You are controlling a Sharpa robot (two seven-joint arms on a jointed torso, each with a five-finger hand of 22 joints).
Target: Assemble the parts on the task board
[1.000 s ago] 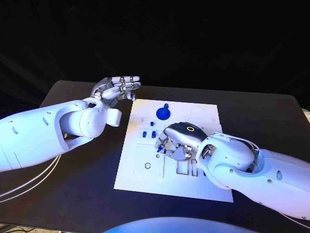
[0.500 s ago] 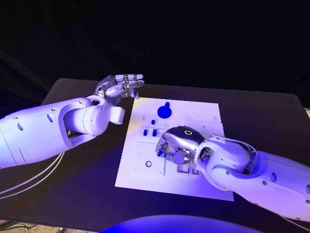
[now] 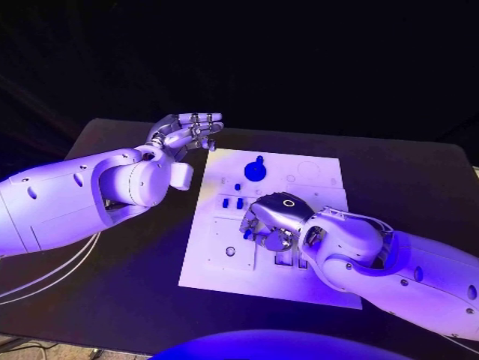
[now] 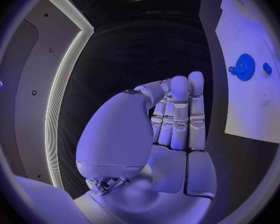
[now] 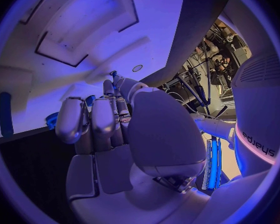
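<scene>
My right hand (image 3: 270,225) is curling down over the middle of the task board (image 3: 309,289), fingers bunched near the small blue pieces (image 3: 231,204) there — they are pinching one, which shows between the fingertips from above. In the right wrist view the fingers (image 5: 93,122) are lying side by side and bent, with a bit of blue (image 5: 52,119) just past them and the board's recessed slots (image 5: 90,32) beyond. Compared with a second ago, this hand is sitting slightly nearer the board's left edge and lower over the pieces, so I judge I am settling in to place the piece I am holding, not pulling away.

My left hand (image 3: 187,133) is hanging off the board's far left corner, over the black table (image 3: 109,300), fingers straight and pressed together, holding nothing; it is barely moving. The blue gear (image 3: 255,171) is lying untouched at the board's far end — well apart from both hands — so most of the assembly looks undone.
</scene>
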